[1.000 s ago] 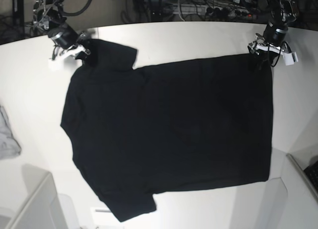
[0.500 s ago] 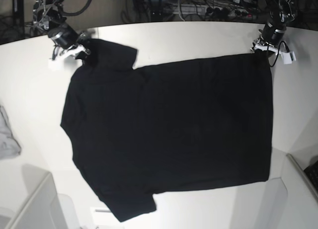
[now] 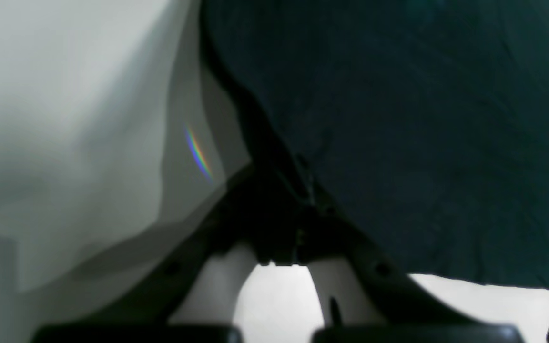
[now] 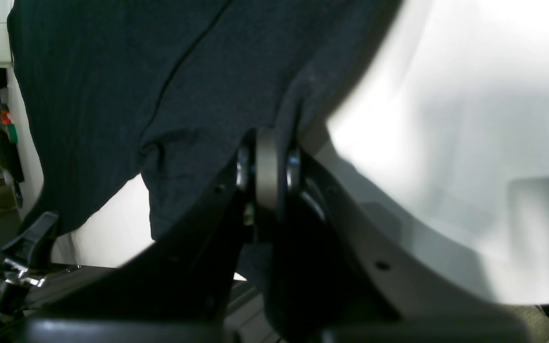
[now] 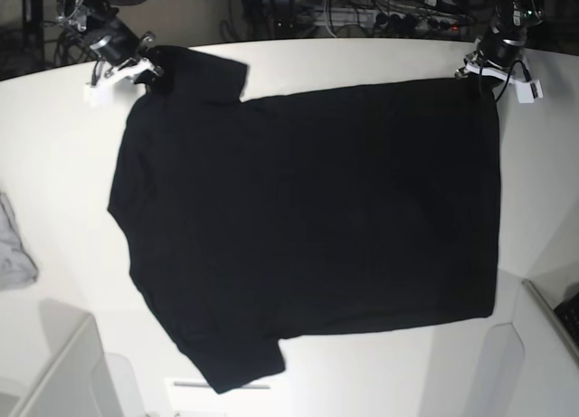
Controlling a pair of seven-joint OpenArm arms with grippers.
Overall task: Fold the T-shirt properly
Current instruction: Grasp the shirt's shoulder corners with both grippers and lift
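While two end effectors [image 5: 149,76] grip, one T-shirt [image 5: 308,209] lies spread.

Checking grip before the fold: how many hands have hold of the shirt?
2: left hand, on the shirt's far right corner in the base view; right hand, at its far left.

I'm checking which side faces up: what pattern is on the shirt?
None visible, plain black shirt; best in base view.

No readable text, label, brand, number or sign can be made out on anything in any of the three views.
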